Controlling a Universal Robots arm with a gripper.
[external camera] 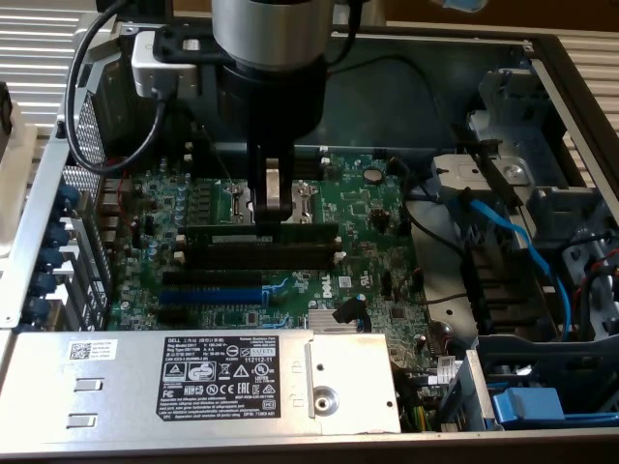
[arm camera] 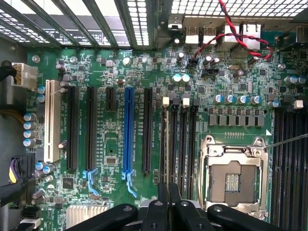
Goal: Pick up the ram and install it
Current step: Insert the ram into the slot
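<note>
The ram (external camera: 222, 235) is a long dark green stick that stands on edge over the green motherboard (external camera: 368, 208). My gripper (external camera: 273, 215) comes straight down from above and is shut on its middle. The stick lies parallel to the long black memory slots (external camera: 290, 256) and right at the farthest of them; I cannot tell whether it sits in the slot. In the wrist view the gripper (arm camera: 168, 202) points along the row of memory slots (arm camera: 185, 144), and the ram (arm camera: 167, 144) shows edge-on as a thin pale line over one slot.
The open computer case holds a blue expansion slot (external camera: 213, 295) (arm camera: 128, 130) beside the memory slots, a bare processor socket (arm camera: 234, 180), and a small heatsink (external camera: 334, 322). A grey power supply (external camera: 193, 382) fills the near side. Blue cable (external camera: 522, 242) and drive cages stand at the exterior view's right.
</note>
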